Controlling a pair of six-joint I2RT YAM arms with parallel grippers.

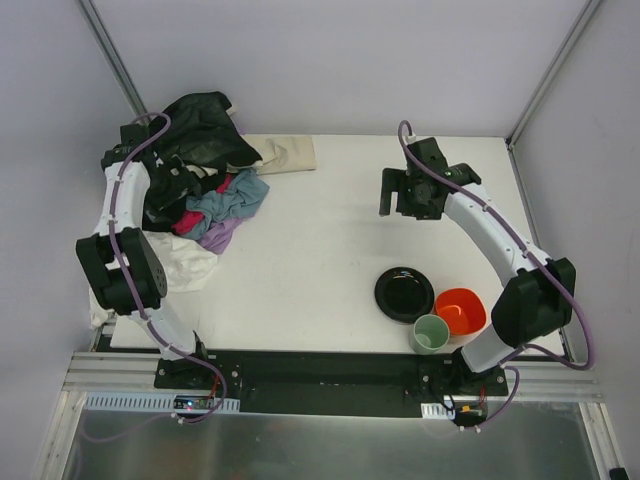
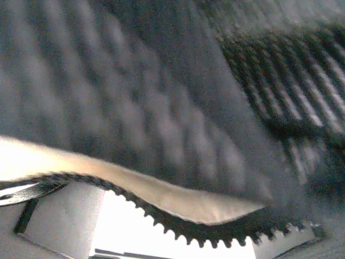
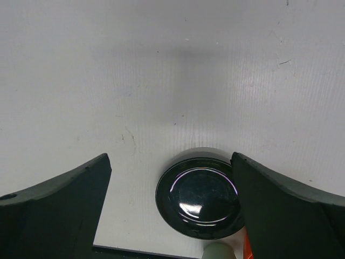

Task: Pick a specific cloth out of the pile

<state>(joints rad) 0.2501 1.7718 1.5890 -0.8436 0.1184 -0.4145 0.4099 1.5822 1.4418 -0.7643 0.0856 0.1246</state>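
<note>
Cloth: the lavender cloth (image 1: 224, 236) lies at the near right edge of the pile (image 1: 200, 180). You see only a small fold of it, peeking out under the blue-grey cloth (image 1: 236, 198) and next to the pink-red fabric (image 1: 193, 219).
Pile: it sits at the far left of the table (image 1: 320, 240). A black garment (image 1: 205, 128) is heaped on top, a white cloth (image 1: 186, 266) spreads on the near side, and a beige cloth (image 1: 285, 153) lies flat on the far right side.
Left arm (image 1: 118, 200): it reaches along the left edge over the far part of the pile.
Left gripper: its fingers are above dark fabric. Your left wrist view is filled with black cloth and a cream edge with toothed trim, so you cannot tell how the jaws stand.
Right gripper (image 1: 400, 193): spread wide and holding nothing, it hovers over bare table on the far right, well apart from the pile.
Dishes: a black plate (image 1: 404, 294), an orange bowl (image 1: 461, 309) and a green cup (image 1: 431, 333) sit close together at the near right.
</note>
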